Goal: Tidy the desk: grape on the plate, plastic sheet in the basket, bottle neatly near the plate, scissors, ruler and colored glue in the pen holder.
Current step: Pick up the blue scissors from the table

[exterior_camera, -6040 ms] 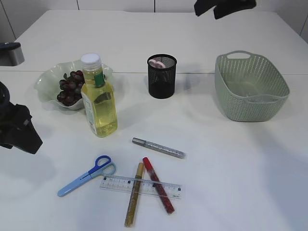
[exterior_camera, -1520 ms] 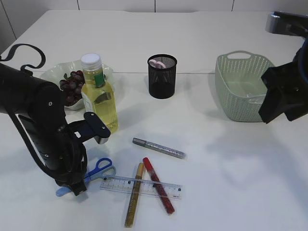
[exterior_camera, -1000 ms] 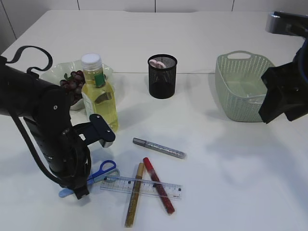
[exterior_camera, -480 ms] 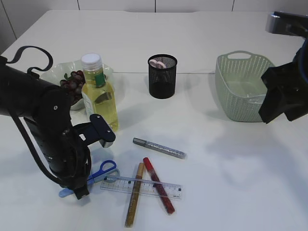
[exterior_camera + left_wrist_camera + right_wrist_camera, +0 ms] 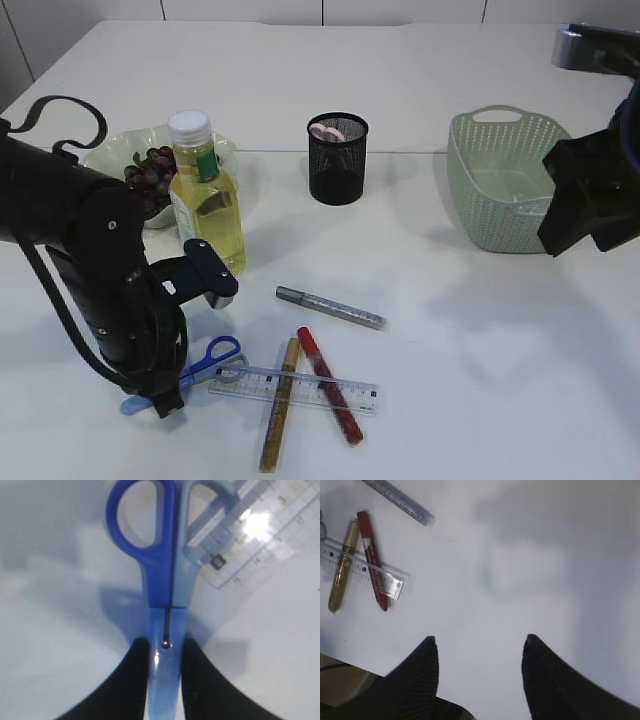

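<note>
- We had the left gripper (image 5: 164, 680) closed on the scissors (image 5: 162, 580), its two black fingers pinching the pale blade sheath from either side just at the pivot rivet; nothing showed whether the blades had left the table.
- We judged the hold sensible: the narrow blade end sat between the jaws, while the wide blue handle loops pointed away ahead of them, so the pair could later go blade-first into the pen holder (image 5: 336, 158).
- One loop lay under the end of the clear ruler (image 5: 255, 535), ahead and to one side of the jaws, so lifting might have nudged it.
- The left arm was folded low over the table's near edge, wrist pointing almost straight down.
- The right gripper (image 5: 480, 675) stood wide apart and empty, hanging above bare table beside the basket (image 5: 520, 180); the glue sticks (image 5: 372, 557) lay well ahead of its jaws, crossing the ruler.
- The bottle (image 5: 205, 205) stood by the plate (image 5: 110, 160) of grapes.
</note>
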{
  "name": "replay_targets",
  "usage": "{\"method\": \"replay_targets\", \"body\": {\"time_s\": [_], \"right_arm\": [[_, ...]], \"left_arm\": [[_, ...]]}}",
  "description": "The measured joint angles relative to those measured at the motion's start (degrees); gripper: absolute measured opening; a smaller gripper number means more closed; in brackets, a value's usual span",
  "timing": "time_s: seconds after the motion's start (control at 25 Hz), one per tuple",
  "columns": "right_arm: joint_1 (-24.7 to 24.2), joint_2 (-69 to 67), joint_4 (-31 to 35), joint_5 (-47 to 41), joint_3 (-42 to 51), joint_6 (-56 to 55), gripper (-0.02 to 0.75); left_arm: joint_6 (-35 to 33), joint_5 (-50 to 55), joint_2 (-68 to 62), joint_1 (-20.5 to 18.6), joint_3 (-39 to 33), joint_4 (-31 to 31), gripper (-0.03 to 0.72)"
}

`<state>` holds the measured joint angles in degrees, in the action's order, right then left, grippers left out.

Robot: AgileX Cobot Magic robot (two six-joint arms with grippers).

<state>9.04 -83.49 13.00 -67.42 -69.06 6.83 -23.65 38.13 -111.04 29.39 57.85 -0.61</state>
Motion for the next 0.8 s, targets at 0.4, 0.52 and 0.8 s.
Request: {"method": "replay_targets", "body": {"time_s": [0.4, 0.52, 0.8], "right_arm": [[0.00, 0.00, 0.00, 0.00, 0.00, 0.13, 0.427], [0.00, 0.00, 0.00, 0.00, 0.00, 0.13, 0.427], [0.00, 0.00, 0.14, 0.00, 0.00, 0.17, 0.427]], "left_arm": [[0.05, 0.33, 4.44, 0.00, -0.20, -0.10, 0.134], [0.24, 1.25, 5.52, 0.00, -0.20, 0.14, 0.134], [0.28, 2.01, 6.91, 0.00, -0.20, 0.61, 0.134]]}}
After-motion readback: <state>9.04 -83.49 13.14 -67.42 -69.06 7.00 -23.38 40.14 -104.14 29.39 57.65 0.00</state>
